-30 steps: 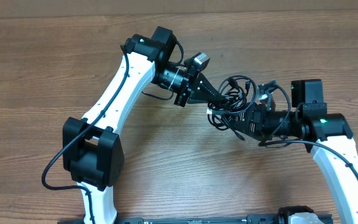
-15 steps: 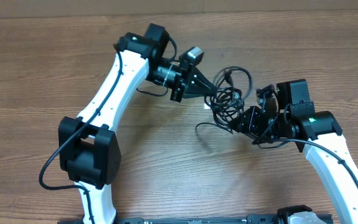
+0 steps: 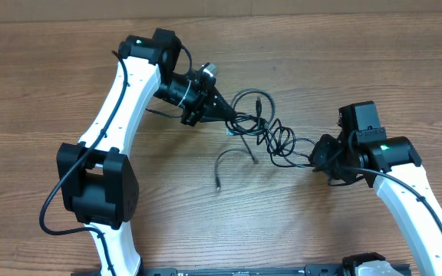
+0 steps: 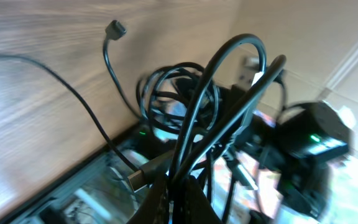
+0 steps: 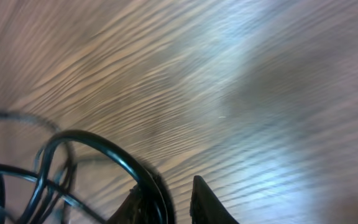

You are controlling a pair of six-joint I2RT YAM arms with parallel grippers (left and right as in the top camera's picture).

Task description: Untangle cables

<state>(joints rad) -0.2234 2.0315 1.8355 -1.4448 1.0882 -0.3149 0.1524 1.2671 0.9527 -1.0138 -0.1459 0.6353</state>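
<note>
The overhead view alone gives the whole layout. The cables (image 3: 271,136) stretch as a loose chain of loops across the middle of the wooden desk (image 3: 52,69). The left gripper (image 3: 227,116) is at their 10 o'clock end and the right gripper (image 3: 318,157) at their 4 o'clock end. One loose strand (image 3: 232,156) arcs away from the loops toward 7 o'clock and ends on the desk, apart from both grippers.

The left wrist view shows what the overhead cannot resolve. Several strands run together into the left jaws at the bottom edge, and those jaws are clamped narrow on them. The loops fan out beyond, and a plug (image 4: 114,28) stands up at 11 o'clock. Behind the loops sits the right arm (image 4: 312,149) with a green light, partly screened by the strands.

The right wrist view is blurred and shows desk grain, thinner strands at the lower left and one thick curve of cable. That curve drops between the fingertips (image 5: 207,202) at 6 o'clock. The right jaws stand narrow with the cable pinched between them.

In the overhead, the white left arm (image 3: 121,100) lies at 9 o'clock of the loops and covers none of them.
</note>
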